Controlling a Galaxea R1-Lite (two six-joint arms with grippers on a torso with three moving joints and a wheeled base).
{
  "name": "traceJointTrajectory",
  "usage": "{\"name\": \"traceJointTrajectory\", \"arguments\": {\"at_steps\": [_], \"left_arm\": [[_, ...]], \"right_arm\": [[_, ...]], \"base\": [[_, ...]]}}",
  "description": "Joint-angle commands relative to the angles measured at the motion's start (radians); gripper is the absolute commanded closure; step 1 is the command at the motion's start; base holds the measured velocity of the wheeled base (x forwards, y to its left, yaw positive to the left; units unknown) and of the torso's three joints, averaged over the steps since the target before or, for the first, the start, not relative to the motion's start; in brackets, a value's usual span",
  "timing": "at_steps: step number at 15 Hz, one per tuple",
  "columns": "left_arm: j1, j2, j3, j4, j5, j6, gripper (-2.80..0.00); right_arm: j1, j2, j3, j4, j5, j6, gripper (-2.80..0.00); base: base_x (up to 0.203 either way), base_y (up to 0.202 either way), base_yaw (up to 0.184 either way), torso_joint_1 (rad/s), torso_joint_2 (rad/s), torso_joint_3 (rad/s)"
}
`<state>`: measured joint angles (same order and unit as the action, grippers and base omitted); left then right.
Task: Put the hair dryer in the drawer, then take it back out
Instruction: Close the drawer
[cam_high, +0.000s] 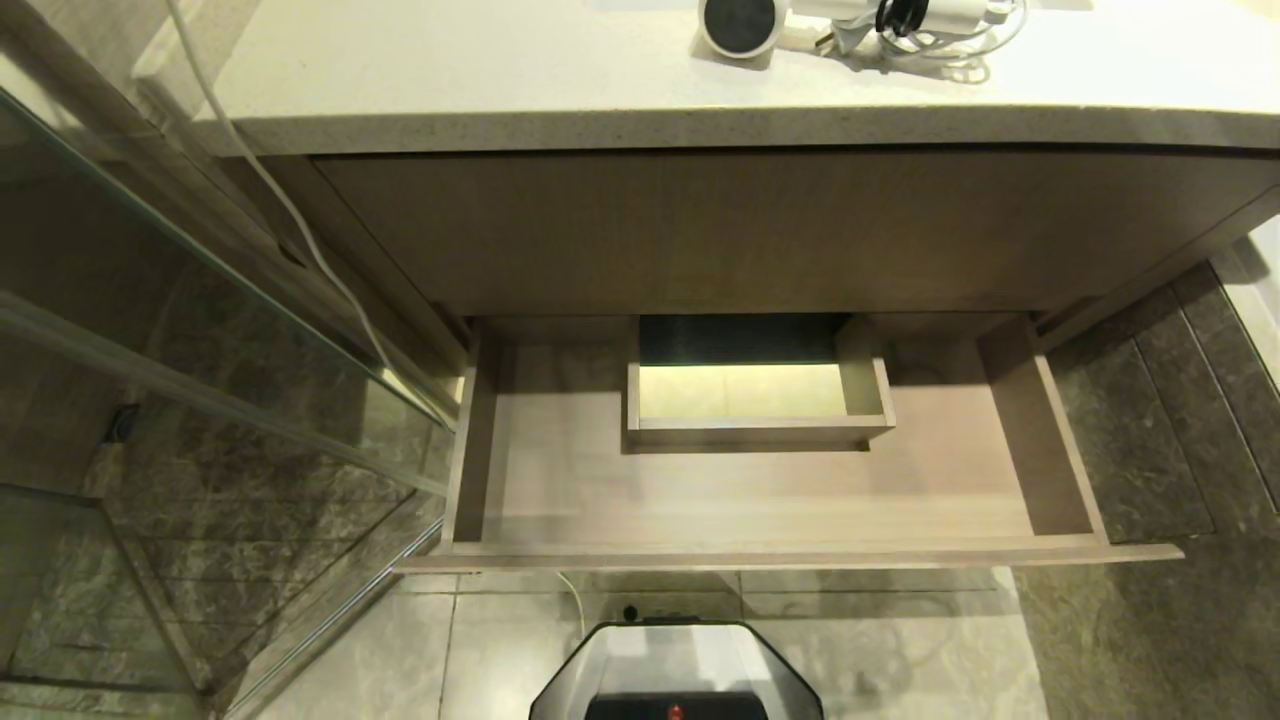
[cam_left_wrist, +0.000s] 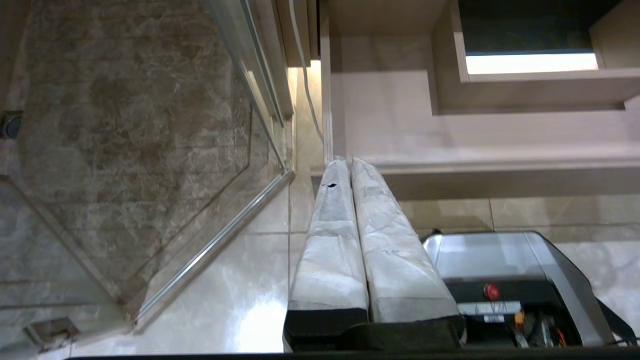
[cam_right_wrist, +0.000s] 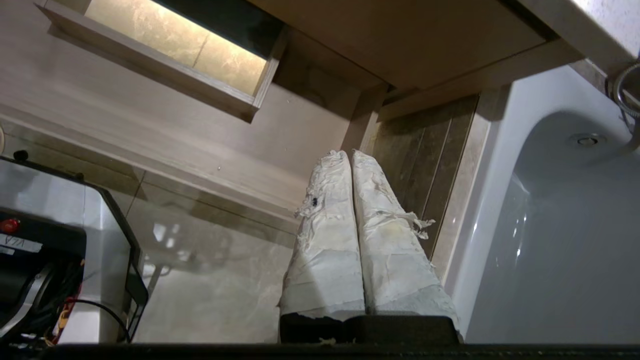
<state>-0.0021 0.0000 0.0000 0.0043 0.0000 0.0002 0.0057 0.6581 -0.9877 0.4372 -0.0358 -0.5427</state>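
Seeing: drawer (cam_high: 760, 500) pulled out, bare inside.
Hair dryer (cam_high: 850, 18): on worktop (cam_high: 500, 70), seemingly untouched.
My tools: left tool (cam_left_wrist: 350, 162) and right tool (cam_right_wrist: 349, 154) both closed, holding nothing.

left gripper (cam_left_wrist: 349, 165): both taped white fingers (cam_left_wrist: 330, 240) pressed together along their length, nothing between them, tips near the left front corner of the drawer (cam_left_wrist: 450, 145). drawer pulled out, light wood-grain floor bare in the visible part. boxed rectangular notch (cam_left_wrist: 530, 85) at its back, bright strip showing through it. white cord (cam_left_wrist: 305, 85) runs down just beside the drawer's left side. glass panel (cam_left_wrist: 165, 165) with a metal bottom rail over dark marbled stone. pale glossy floor tiles (cam_left_wrist: 240, 300). robot base (cam_left_wrist: 505, 280) with a red button, beside the fingers.
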Motion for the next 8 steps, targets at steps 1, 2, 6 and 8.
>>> {"name": "traceJointTrajectory", "arguments": {"at_steps": [1, 2, 6, 8], "left_arm": [[-0.001, 0.000, 0.002, 0.000, 0.000, 0.000, 0.00], [0.001, 0.000, 0.002, 0.000, 0.000, 0.000, 0.00], [0.001, 0.000, 0.002, 0.000, 0.000, 0.000, 0.00], [0.001, 0.000, 0.002, 0.000, 0.000, 0.000, 0.00]], "right_arm": [[0.000, 0.002, 0.003, 0.005, -0.012, -0.003, 0.00], [0.000, 0.000, 0.007, 0.003, -0.014, -0.003, 0.00], [0.000, -0.005, 0.018, 0.001, -0.013, -0.002, 0.00], [0.002, -0.005, 0.020, 0.001, -0.013, -0.002, 0.00]], "base": [[0.000, 0.000, 0.000, -0.259, -0.06, -0.295], [0.000, 0.000, 0.000, -0.305, 0.18, -0.054], [0.000, 0.000, 0.000, -0.326, 0.49, 0.133], [0.000, 0.000, 0.000, -0.336, 0.54, 0.213]]}}
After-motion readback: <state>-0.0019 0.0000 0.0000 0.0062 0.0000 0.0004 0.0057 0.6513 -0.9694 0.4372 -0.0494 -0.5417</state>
